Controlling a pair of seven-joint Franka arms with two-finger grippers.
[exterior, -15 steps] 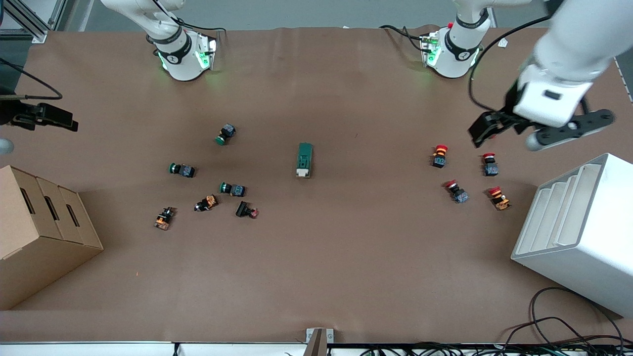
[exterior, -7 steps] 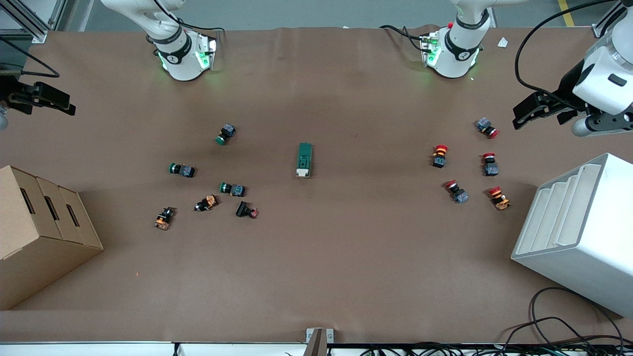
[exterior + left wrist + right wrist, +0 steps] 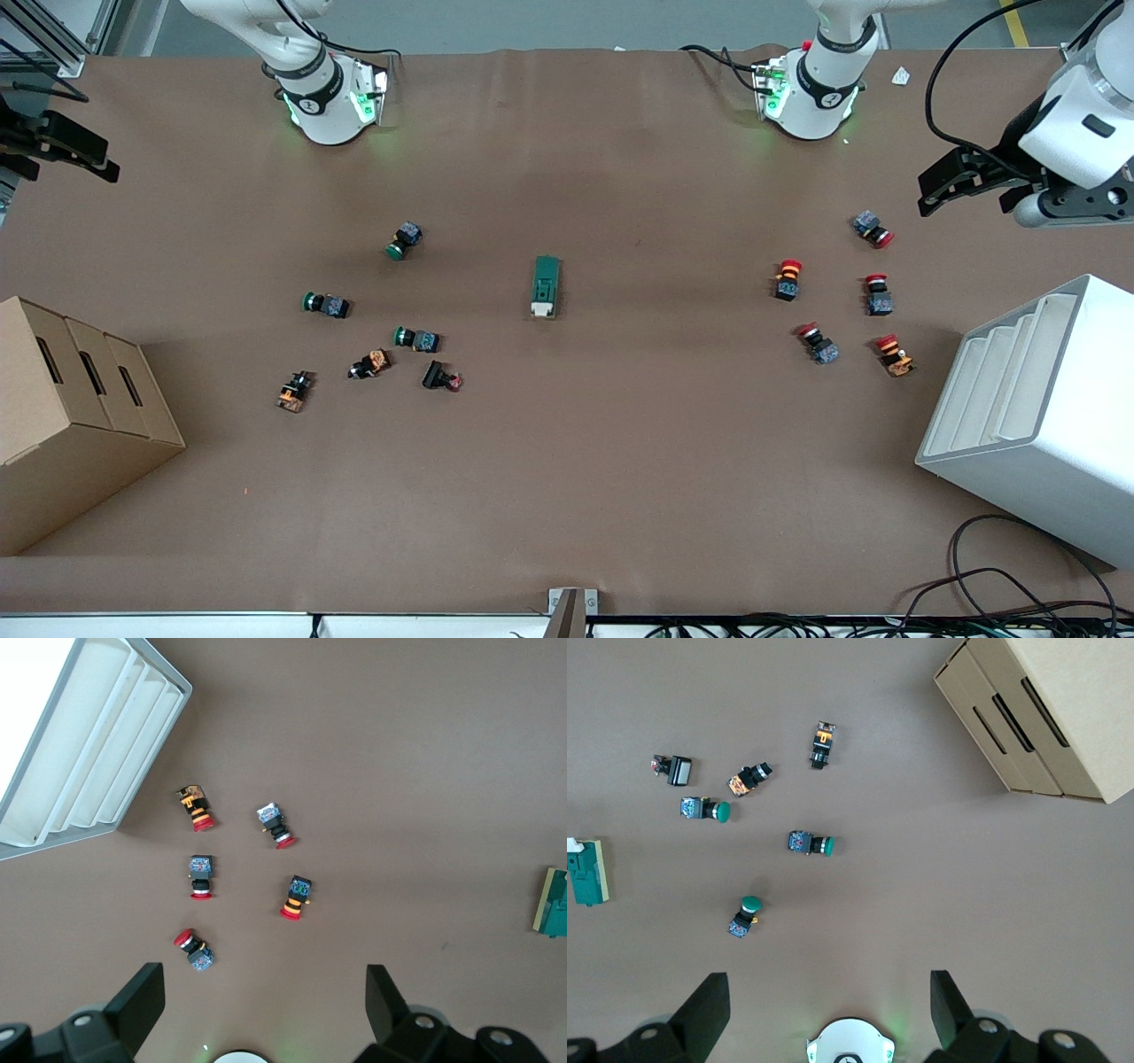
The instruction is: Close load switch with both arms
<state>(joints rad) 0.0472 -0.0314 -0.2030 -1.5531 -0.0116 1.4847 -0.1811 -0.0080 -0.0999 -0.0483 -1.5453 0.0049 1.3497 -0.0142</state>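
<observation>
Brown worktop carried the load switch (image 3: 547, 286) at its middle, left gripper (image 3: 952, 182) spread above one end's edge, right gripper (image 3: 62, 149) spread above the other.

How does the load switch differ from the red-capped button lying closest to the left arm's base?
The load switch is a long dark green block with a white end; the red-capped button is short, with a round red cap on a dark body. The switch lies mid-table, alone; the button lies among other red buttons. Both lie untouched on the table.

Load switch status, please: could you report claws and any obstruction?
Left claw open, right claw open, both high at table ends. Dark green rectangular load switch untouched, nothing around it.
</observation>
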